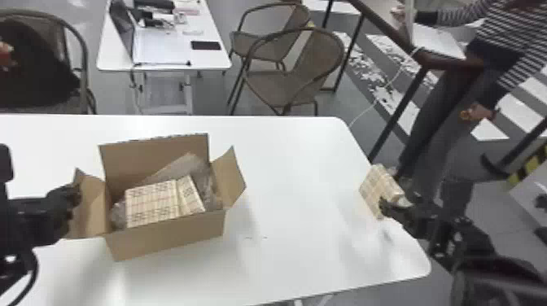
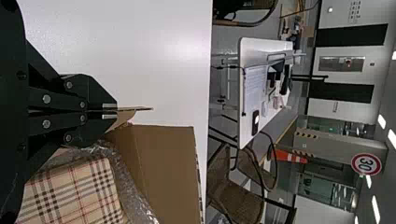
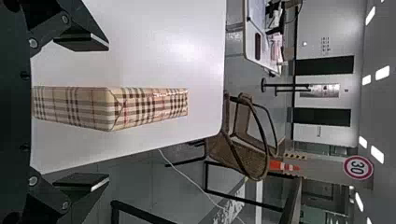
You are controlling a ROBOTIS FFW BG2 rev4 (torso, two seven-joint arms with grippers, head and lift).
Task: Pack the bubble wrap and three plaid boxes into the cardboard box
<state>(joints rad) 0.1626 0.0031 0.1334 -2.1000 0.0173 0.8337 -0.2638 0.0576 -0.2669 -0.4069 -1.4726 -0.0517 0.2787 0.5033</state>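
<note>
Head view: counting one cardboard box on the tabletop, two plaid boxes and bubble wrap inside; third plaid box by the right edge. Left wrist view: clamping flap in left gripper's fingers. Right wrist view: holding right gripper's fingers apart.

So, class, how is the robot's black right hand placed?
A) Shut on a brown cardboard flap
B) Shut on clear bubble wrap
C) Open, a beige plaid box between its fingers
C: the right hand has spread fingers, with gaps on both sides of the plaid box.
</note>
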